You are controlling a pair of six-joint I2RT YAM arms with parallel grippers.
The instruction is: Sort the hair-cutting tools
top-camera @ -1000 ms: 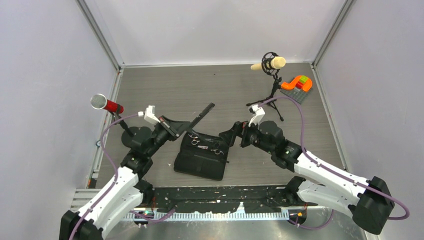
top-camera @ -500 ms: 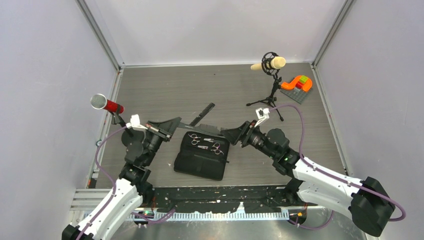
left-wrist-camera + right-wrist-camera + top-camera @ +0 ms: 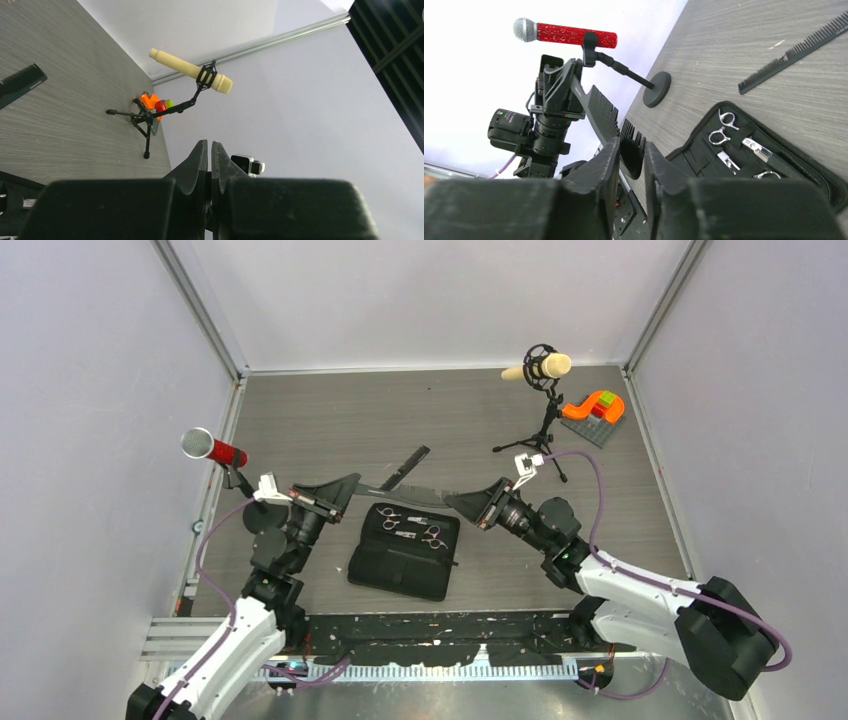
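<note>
Two combs (image 3: 407, 462) (image 3: 604, 112), two scissors (image 3: 389, 517) (image 3: 434, 537), one case (image 3: 395, 565) — two microphones (image 3: 213, 449) (image 3: 540, 367); one orange block toy (image 3: 595, 406)

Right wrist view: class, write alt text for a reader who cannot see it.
A black comb hangs in mid-air, one end in the left claw, the other inside the right claw. Behind are an open case holding scissors, a second comb on the table and a red microphone.

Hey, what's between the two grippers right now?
A black comb bridges the left gripper and the right gripper, one end in each pair of jaws, seen in the top view.
</note>
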